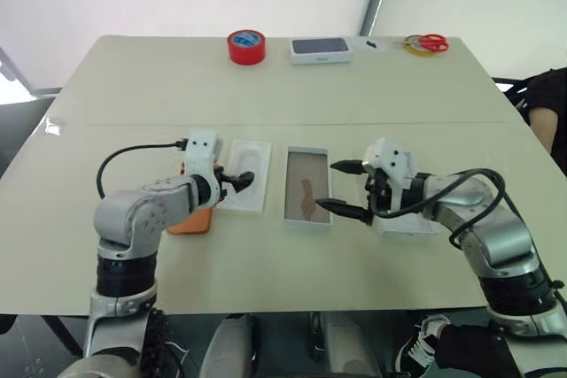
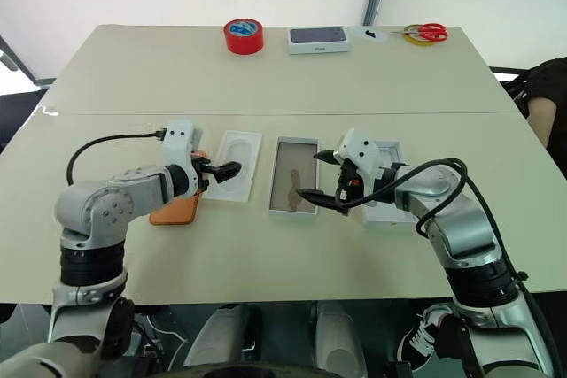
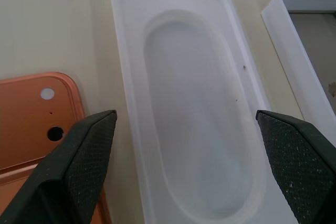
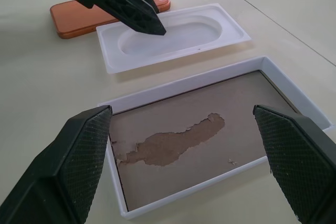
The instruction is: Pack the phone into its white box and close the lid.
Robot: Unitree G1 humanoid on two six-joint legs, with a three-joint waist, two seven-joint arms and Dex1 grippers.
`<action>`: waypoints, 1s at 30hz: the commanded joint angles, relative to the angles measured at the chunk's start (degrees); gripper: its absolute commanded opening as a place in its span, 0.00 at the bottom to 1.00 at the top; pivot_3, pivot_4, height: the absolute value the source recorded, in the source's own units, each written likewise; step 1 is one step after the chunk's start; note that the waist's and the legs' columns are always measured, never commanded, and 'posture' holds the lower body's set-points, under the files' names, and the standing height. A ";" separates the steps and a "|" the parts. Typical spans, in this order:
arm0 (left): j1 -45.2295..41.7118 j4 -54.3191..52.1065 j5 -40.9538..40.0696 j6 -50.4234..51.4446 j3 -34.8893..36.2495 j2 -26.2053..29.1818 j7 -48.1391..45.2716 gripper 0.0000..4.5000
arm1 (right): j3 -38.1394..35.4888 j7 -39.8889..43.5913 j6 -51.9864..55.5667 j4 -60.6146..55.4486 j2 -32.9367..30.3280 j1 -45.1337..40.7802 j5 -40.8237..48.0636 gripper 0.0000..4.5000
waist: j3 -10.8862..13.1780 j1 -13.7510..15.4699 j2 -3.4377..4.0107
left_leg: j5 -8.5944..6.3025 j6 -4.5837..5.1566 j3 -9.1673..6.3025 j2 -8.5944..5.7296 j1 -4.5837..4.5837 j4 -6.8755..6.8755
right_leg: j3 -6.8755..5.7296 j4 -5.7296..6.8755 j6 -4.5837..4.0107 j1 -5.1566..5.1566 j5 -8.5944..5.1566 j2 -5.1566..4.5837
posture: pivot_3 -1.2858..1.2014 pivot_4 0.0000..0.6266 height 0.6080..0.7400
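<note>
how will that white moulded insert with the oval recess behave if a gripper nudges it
The white moulded insert looks thin and hollow, so probably light and quick to skid on the smooth table. Its shell may flex if squeezed. Lying flat, it seems unlikely to tip.

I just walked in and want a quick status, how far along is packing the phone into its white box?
Nothing is packed yet. The white box sits open with a bare brown floor, and the phone lies on the table beyond the white moulded insert. In hand: nothing; the left hand hovers open over the insert, the right hand open at the box. Left: phone into the box, then the lid on.
</note>
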 commanded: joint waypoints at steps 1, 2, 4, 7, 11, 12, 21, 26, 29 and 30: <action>-2.67 1.47 1.81 3.16 1.53 -1.38 1.44 0.99 | -1.33 0.11 -0.27 -2.83 -1.15 -0.29 1.12 1.00 | 0.00 0.02 -0.01 | 0.00 0.00 0.00 0.00 0.00 0.00 | 0.00 0.00 0.00 0.00 0.00 0.00 | 0.52 0.24 0.94; -3.18 2.08 1.98 3.82 2.40 -2.21 1.66 0.99 | -1.29 0.07 -0.39 -2.89 -1.18 -0.19 1.06 1.00 | 0.00 0.03 -0.01 | 0.00 0.00 0.00 0.00 0.00 0.00 | 0.00 0.00 0.00 0.01 0.00 0.00 | 0.52 0.24 0.94; -3.89 2.76 2.75 4.34 3.39 -3.27 2.11 0.99 | -1.11 -0.04 -0.70 -2.89 -1.15 0.00 0.85 1.00 | 0.00 0.06 -0.01 | 0.01 -0.01 0.00 0.00 0.01 0.00 | 0.01 0.00 0.00 0.01 0.00 0.00 | 0.52 0.24 0.94; -4.81 3.78 2.36 6.83 5.48 -4.84 1.11 0.99 | -0.15 0.13 -1.10 -3.47 -1.38 0.09 0.20 1.00 | 0.00 0.06 -0.01 | 0.01 -0.01 0.00 0.00 0.01 0.00 | 0.00 0.00 0.00 0.02 0.00 0.00 | 0.52 0.24 0.94; -6.21 5.77 2.49 9.45 9.24 -7.02 0.55 0.88 | 2.76 1.38 -1.09 -5.58 -3.31 -0.14 -1.53 1.00 | 0.00 0.09 -0.01 | 0.01 -0.02 -0.01 -0.01 0.01 0.00 | 0.00 -0.01 0.00 0.03 0.00 -0.01 | 0.52 0.24 0.94; -6.42 6.22 2.96 9.58 9.45 -7.02 0.55 0.80 | 3.57 1.84 -0.80 -6.25 -3.92 -0.24 -1.69 1.00 | 0.00 0.06 -0.01 | 0.01 -0.02 -0.01 -0.01 0.02 0.01 | 0.00 -0.02 0.00 0.05 0.00 -0.01 | 0.52 0.24 0.94; -7.24 7.64 5.44 9.98 10.03 -5.85 -0.37 0.00 | 13.83 2.61 7.27 -10.06 -7.45 -6.05 -5.52 1.00 | -0.01 0.04 -0.03 | 0.03 -0.05 -0.04 -0.01 0.04 0.01 | -0.01 -0.01 -0.01 0.06 -0.01 -0.02 | 0.52 0.24 0.94; -7.88 8.27 6.86 9.96 10.03 -5.31 -0.83 0.00 | 19.78 2.41 12.24 -10.05 -6.09 -10.14 -7.14 1.00 | -0.01 0.10 -0.03 | 0.03 -0.06 -0.06 0.00 0.04 0.00 | -0.02 -0.01 -0.01 0.05 -0.01 -0.03 | 0.52 0.24 0.94; -7.96 8.03 6.82 9.26 10.68 -4.96 -1.98 0.00 | 23.34 2.25 14.83 -8.86 -5.20 -12.24 -8.33 1.00 | -0.01 0.02 -0.03 | 0.04 -0.06 -0.06 0.00 0.04 0.01 | -0.02 -0.01 -0.02 0.05 -0.01 -0.03 | 0.52 0.24 0.94; -8.03 7.86 6.75 9.22 11.41 -5.04 -2.15 0.00 | 24.11 2.21 16.03 -8.13 -4.73 -12.96 -8.32 1.00 | -0.01 0.01 -0.03 | 0.04 -0.06 -0.06 0.00 0.04 0.01 | -0.02 -0.01 -0.02 0.05 0.00 -0.03 | 0.52 0.24 0.94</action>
